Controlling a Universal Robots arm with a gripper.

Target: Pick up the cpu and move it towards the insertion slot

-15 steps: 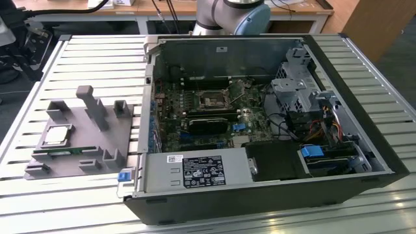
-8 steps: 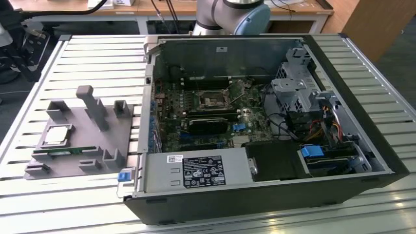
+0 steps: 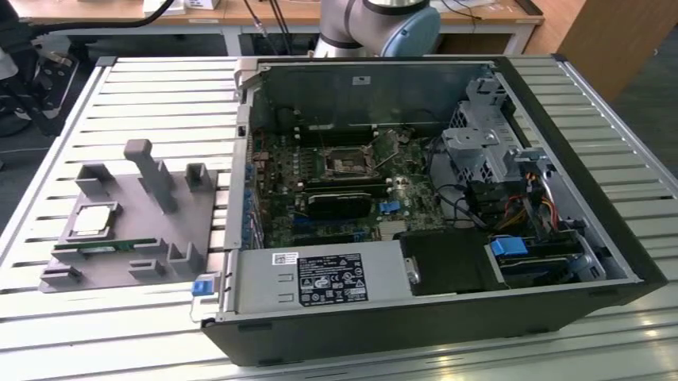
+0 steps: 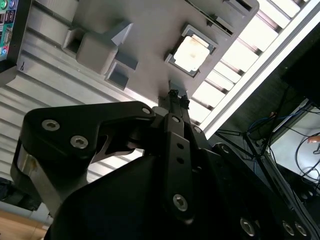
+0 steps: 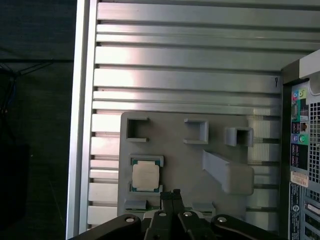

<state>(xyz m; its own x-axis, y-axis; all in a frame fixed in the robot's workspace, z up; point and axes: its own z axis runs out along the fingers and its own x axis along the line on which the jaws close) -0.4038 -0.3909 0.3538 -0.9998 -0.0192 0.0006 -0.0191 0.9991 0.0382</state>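
Gripper [image 5: 172,194]: fingers closed together, holding nothing.
Cpu [image 5: 145,176]: flat in grey fixture [image 5: 185,165] pocket, just beyond the fingertips, offset sideways, untouched.
Cpu axis: near square, none dominant.
Insertion slot [image 3: 347,164]: inside computer case [image 3: 424,333], well apart from cpu.

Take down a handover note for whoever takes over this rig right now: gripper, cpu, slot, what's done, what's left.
Gripper: jaws together, holding nothing, poised over the gray holder near the cpu.
The cpu lies flat in its holder pocket, outside the case.
The slot is on the board inside the open case.
Done: nothing picked up.
Left: grasping the cpu and carrying it to the slot.
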